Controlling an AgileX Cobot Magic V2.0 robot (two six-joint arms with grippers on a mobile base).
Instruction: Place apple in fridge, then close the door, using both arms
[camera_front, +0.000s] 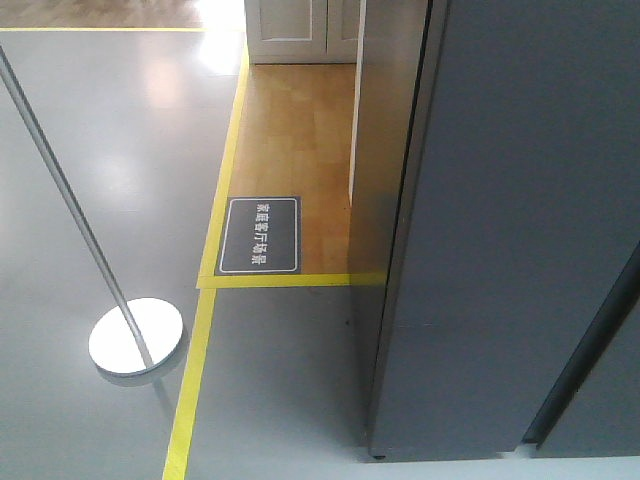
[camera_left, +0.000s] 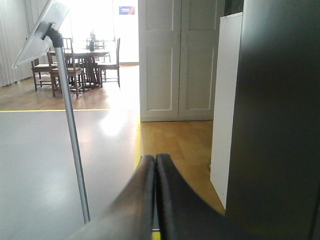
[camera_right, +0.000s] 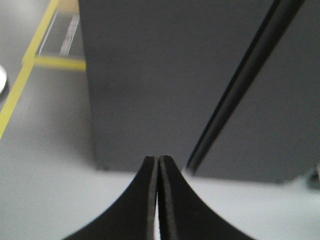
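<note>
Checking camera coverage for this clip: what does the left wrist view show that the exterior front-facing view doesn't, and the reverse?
Only the left wrist view shows the left gripper, fingers pressed together, the tilted panel on top of the pole, and a dining table with chairs in the far room. Only the front-facing view shows the pole's round base and the dark floor sign with white characters. Both show the metal pole, the pale cabinet, the yellow floor line, the wood flooring and the dark grey fridge. Neither shows the apple.
</note>
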